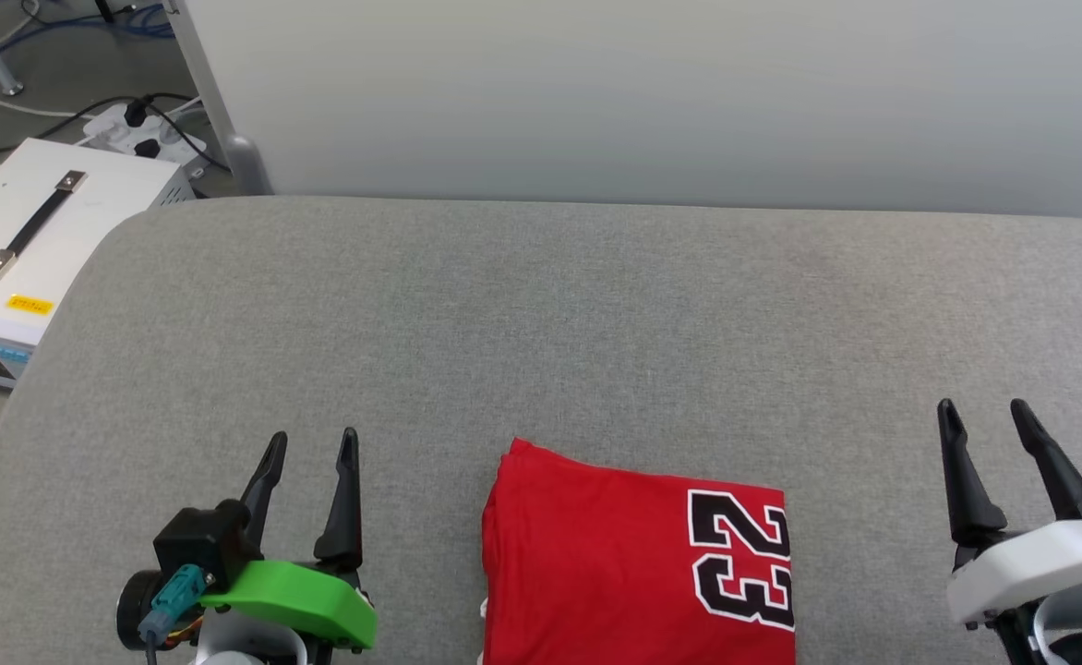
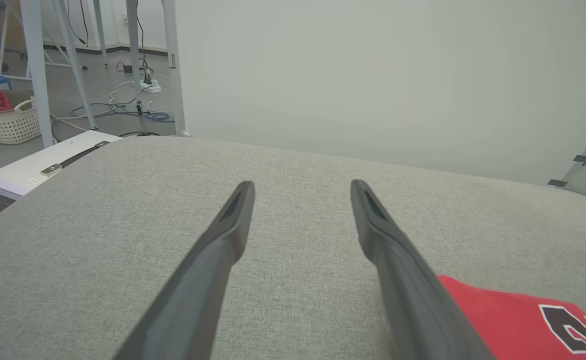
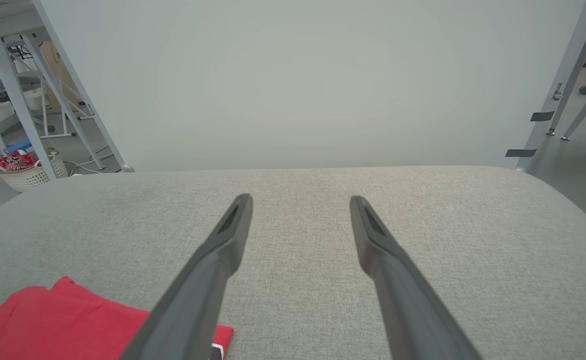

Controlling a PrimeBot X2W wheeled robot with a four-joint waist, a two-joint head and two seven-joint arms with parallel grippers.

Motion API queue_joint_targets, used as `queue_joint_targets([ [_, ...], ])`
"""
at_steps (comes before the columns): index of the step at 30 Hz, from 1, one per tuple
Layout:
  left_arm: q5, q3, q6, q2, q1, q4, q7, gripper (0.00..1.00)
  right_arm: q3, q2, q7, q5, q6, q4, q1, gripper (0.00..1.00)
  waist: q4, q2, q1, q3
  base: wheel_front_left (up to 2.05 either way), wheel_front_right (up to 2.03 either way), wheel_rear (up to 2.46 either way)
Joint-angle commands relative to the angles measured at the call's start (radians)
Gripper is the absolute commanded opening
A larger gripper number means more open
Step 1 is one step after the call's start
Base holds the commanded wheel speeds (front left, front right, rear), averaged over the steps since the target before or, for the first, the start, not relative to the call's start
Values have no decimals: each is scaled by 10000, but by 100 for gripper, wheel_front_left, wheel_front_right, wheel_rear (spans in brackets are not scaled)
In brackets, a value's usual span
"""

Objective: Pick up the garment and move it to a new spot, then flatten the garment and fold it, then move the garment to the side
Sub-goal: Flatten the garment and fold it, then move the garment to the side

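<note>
While 1 garment (image 1: 596, 563) lies folded, L end effector (image 1: 313, 438) apart, R end effector (image 1: 983, 408) apart, both empty.

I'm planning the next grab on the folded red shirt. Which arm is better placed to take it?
Left, narrowly. The left gripper, open, stands a little nearer the garment than the open right gripper does. Both flank it without touching.

Grey fabric-covered tabletop (image 1: 541, 323) | white box with black strap handle (image 1: 33, 240), on floor left of tabletop | white power strip (image 1: 135, 129) beyond box | white woven basket (image 2: 3, 125), far left
</note>
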Motion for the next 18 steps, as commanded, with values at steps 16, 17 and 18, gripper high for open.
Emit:
queue_joint_targets([
  [16, -15, -52, 125, 161, 548, 179, -18, 100, 293, 601, -175, -436, -4, -1180, 1490, 100, -488, 0, 0, -564, 0, 0, 0],
  [17, -25, -59, 116, 158, 531, 199, -18, 100, 290, 614, -165, -437, -4, -1201, 1480, 100, -485, 0, 0, -560, 0, 0, 0],
  [18, -33, -69, 102, 155, 506, 224, -19, 100, 278, 630, -139, -446, -4, -1220, 1479, 100, -473, 0, 0, -548, 0, 0, 0],
])
